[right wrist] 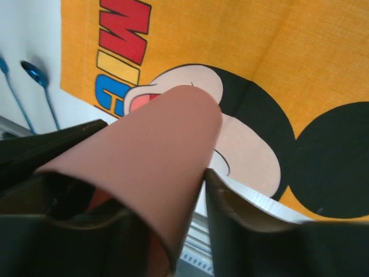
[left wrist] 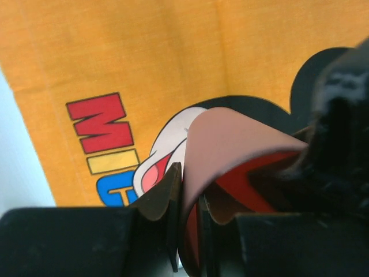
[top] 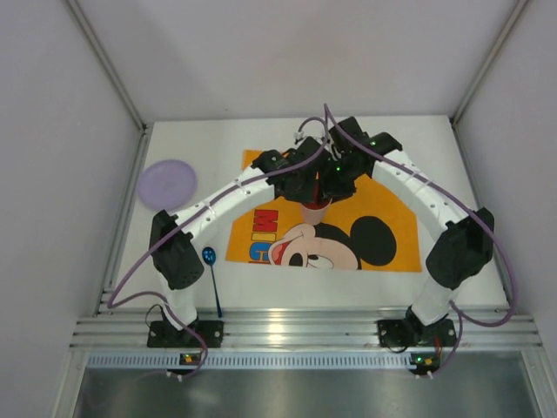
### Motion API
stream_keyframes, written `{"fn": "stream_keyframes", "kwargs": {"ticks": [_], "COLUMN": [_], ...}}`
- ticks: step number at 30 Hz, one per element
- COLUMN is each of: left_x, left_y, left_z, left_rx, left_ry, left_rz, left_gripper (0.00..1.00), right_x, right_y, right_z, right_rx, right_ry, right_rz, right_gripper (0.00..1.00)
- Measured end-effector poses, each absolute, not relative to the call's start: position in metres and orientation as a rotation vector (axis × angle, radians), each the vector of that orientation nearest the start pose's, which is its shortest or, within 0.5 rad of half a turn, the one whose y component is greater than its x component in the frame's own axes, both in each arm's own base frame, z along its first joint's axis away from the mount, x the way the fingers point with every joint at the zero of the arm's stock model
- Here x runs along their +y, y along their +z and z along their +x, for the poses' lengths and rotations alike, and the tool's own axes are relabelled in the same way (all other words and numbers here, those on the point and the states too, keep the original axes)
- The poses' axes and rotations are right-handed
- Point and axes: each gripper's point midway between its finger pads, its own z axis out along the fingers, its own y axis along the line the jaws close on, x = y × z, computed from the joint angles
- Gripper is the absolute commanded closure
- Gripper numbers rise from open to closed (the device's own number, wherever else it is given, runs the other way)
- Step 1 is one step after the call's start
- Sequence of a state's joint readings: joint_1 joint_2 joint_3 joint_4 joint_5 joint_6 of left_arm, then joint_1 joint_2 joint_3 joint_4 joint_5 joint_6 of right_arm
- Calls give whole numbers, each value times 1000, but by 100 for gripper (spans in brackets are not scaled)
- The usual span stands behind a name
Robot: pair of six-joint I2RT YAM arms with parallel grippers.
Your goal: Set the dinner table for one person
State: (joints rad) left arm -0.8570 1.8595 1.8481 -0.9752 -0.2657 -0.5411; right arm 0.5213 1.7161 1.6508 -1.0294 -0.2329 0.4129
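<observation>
A pinkish-brown cup [top: 315, 209] with a red inside hangs above the orange Mickey Mouse placemat [top: 383, 200], which lies on the white dinner table [top: 218, 139]. Both grippers meet at it. My left gripper [top: 306, 190] is shut on the cup's wall [left wrist: 230, 138], one finger outside and one inside [left wrist: 190, 184]. My right gripper [top: 329, 187] is still closing on the cup [right wrist: 144, 150]. Its right finger [right wrist: 230, 208] touches the outer wall and its left finger sits inside, mostly hidden [right wrist: 167, 190]. The cup's rim looks squeezed out of round.
A lilac plate [top: 167, 184] lies on the table left of the placemat. A blue spoon [top: 211, 266] lies near the front edge by the left arm's base; it also shows in the right wrist view [right wrist: 34, 72]. Metal rails run along the near edge.
</observation>
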Motion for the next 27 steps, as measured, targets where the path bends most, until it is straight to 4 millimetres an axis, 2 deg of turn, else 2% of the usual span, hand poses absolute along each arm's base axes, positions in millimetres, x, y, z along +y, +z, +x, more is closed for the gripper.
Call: {"fn": "stream_keyframes", "kwargs": {"ticks": [2, 3, 4, 7, 9, 11, 13, 16, 19, 22, 26, 27], "left_x": [-320, -320, -320, -326, -328, -328, -324, -317, -307, -292, -269, -262], "left_y": [196, 196, 197, 208, 213, 214, 215, 219, 230, 242, 257, 261], "left_z": [310, 310, 309, 309, 305, 306, 308, 317, 341, 363, 376, 379], "left_rx": [2501, 2498, 2492, 2469, 2462, 2451, 2444, 2433, 2408, 2371, 2284, 2258], "left_ry": [-191, -183, -173, -198, -199, -188, -164, -158, -262, -432, -587, -608], "left_rz": [295, 291, 259, 240, 240, 236, 231, 185, 70, -46, -116, -127], "left_gripper": [87, 73, 66, 46, 40, 27, 8, 4, 2, 2, 2, 2], "right_x": [238, 237, 236, 227, 219, 212, 207, 196, 189, 203, 224, 223], "right_y": [186, 184, 182, 177, 176, 176, 175, 175, 177, 186, 196, 195], "right_z": [296, 294, 293, 295, 302, 306, 310, 318, 334, 358, 376, 384], "right_rx": [2759, 2760, 2762, 2776, 2763, 2759, 2754, 2754, 2745, 2688, 2638, 2630], "right_ry": [534, 494, 453, 385, 346, 311, 282, 254, 276, 394, 548, 533], "right_rz": [-287, -309, -305, -279, -250, -228, -214, -171, -113, -88, -113, -120], "right_gripper": [92, 98, 100, 100, 100, 100, 100, 100, 100, 100, 100, 100]}}
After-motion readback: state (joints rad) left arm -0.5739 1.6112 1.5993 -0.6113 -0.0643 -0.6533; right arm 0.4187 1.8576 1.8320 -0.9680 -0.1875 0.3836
